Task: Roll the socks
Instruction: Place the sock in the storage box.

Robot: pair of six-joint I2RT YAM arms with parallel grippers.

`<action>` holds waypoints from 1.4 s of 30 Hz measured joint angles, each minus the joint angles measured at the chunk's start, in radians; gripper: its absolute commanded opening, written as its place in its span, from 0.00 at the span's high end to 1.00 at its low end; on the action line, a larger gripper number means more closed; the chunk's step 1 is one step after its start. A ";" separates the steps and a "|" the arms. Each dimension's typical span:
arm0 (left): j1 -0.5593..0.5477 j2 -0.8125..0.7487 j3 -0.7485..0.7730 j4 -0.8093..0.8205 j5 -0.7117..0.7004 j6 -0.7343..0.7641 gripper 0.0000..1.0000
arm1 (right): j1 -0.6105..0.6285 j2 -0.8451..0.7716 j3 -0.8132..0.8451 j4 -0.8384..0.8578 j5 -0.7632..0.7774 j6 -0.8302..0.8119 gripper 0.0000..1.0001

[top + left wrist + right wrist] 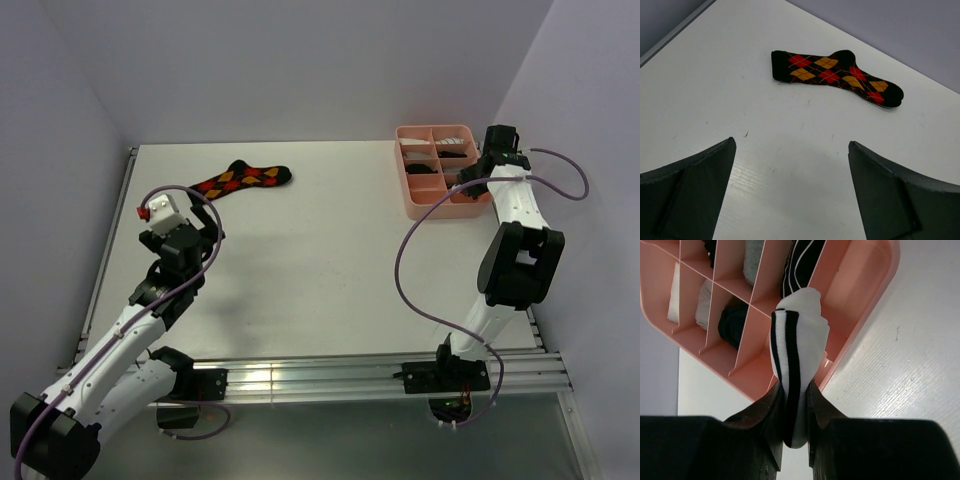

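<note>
Right wrist, end effector (794,407) gripping white sock (797,347)

argyle sock (835,75) flat on table (320,270), white black-striped sock (797,355) bunched over pink tray (860,285)

Robotics lab test cell: a bare white table (320,260) boxed in by plain pale walls (300,60), two robot arms (515,260) bolted to metal rails (330,377) at its near edge, purple cables (398,262) looping loose.
</note>
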 measured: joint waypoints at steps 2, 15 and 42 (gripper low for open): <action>0.000 -0.001 0.000 0.001 0.003 0.003 0.01 | -0.001 0.000 -0.003 0.000 0.008 0.005 1.00; 0.000 -0.030 0.000 -0.030 0.024 0.002 0.01 | -0.004 0.005 -0.031 0.004 0.020 0.034 1.00; 0.000 -0.061 0.011 -0.119 0.025 -0.024 0.01 | -0.004 0.093 -0.017 0.005 0.061 0.087 1.00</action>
